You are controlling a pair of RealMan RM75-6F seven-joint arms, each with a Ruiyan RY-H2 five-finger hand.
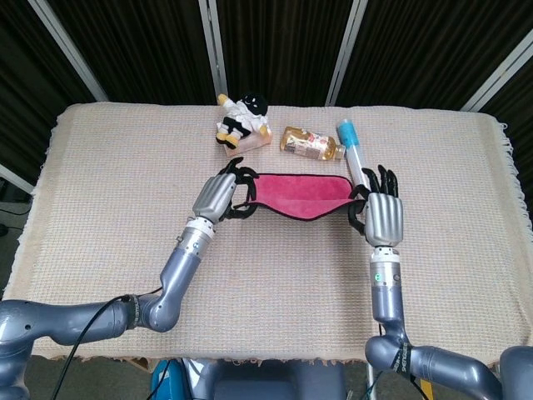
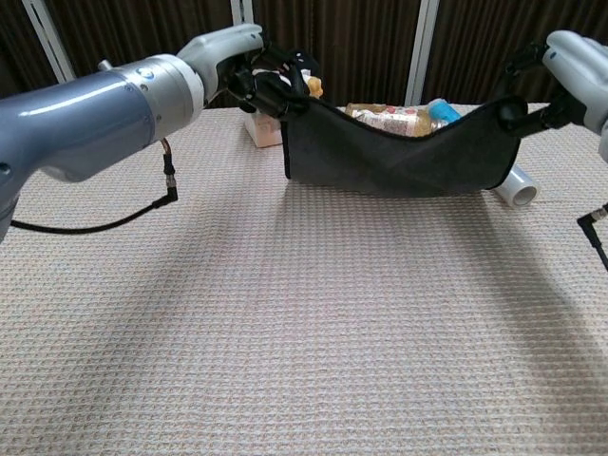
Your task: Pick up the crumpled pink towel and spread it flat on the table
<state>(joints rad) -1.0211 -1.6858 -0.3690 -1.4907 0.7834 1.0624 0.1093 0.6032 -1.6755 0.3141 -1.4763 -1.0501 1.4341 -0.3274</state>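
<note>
Pink towel (image 1: 298,194) stretched between left hand (image 1: 220,196) and right hand (image 1: 381,217), above table (image 1: 125,183)

Even, bright light from above, no harsh glare. The head view is sharp across the woven surface (image 1: 108,183), backdrop dark behind. In the chest view, soft broad shadows lie on the weave beneath the raised towel (image 2: 399,152); the near left arm (image 2: 85,114) looms large, slightly soft, with a mild sheen.
</note>
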